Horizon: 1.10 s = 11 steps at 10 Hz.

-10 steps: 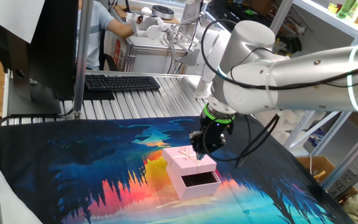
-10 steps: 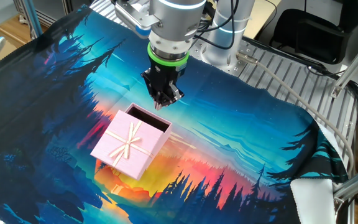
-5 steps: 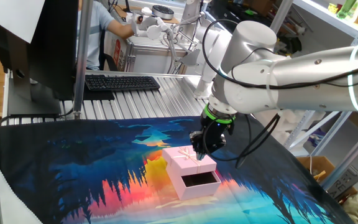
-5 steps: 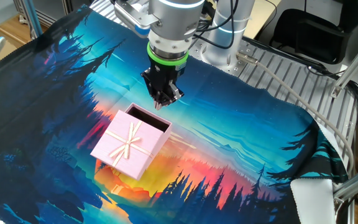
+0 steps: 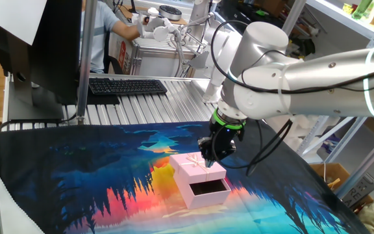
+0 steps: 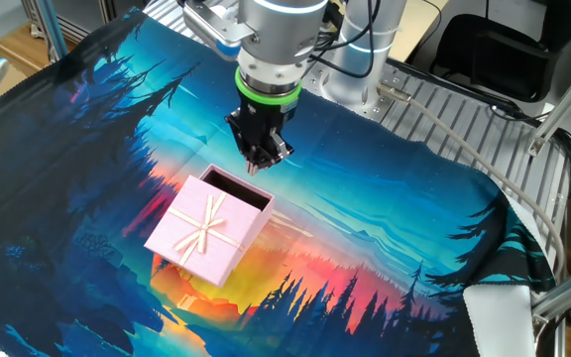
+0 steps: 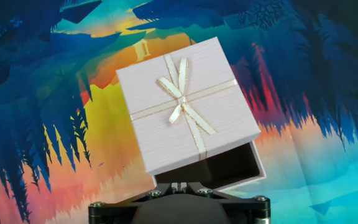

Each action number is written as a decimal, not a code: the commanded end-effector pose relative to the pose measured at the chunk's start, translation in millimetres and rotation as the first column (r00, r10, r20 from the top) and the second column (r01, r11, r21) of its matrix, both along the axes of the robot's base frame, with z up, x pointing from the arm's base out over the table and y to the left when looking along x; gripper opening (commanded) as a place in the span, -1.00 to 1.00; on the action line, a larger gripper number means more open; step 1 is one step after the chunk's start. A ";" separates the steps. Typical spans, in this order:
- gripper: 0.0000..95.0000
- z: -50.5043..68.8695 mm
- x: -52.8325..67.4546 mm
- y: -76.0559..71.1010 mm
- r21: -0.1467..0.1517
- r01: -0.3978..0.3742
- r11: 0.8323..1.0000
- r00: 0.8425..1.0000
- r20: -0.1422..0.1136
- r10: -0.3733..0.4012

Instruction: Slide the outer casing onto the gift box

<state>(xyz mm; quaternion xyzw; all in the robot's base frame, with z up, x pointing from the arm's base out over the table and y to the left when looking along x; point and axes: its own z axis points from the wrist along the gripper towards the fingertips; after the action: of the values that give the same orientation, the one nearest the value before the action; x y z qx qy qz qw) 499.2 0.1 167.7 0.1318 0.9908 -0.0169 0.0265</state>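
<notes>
The outer casing [image 5: 197,168] is a pale pink lid with a cream ribbon cross and bow. It rests on the gift box and covers most of it. The box's dark brown inside shows at the open end in the other fixed view [image 6: 238,187] and in the hand view [image 7: 229,168]. The casing also shows in the other fixed view [image 6: 206,235] and the hand view [image 7: 185,106]. My gripper [image 6: 258,159] hangs just above and beside the box's exposed end, fingers together, holding nothing. In the hand view the fingertips [image 7: 179,185] meet at the bottom edge.
A colourful printed cloth [image 6: 385,238] covers the table. A black keyboard [image 5: 127,86] lies on the slatted metal surface behind it, beside a monitor stand. A person sits at the far back left. Shelving stands at the right.
</notes>
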 end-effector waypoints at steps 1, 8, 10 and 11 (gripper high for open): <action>-1.00 0.1 0.3 -0.1 0.003 -0.003 1.000 1.000 0.000 0.003; -1.00 -4.4 22.1 -2.6 0.004 0.004 1.000 1.000 -0.010 -0.004; -1.00 -5.9 37.2 -5.9 0.005 0.008 1.000 1.000 -0.019 -0.008; -1.00 -7.6 43.8 -7.4 0.005 0.011 1.000 1.000 -0.024 -0.011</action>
<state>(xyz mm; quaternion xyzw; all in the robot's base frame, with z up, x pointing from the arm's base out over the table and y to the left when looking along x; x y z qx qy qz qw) 547.7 -9.2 158.4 0.1382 0.9902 -0.0165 0.0142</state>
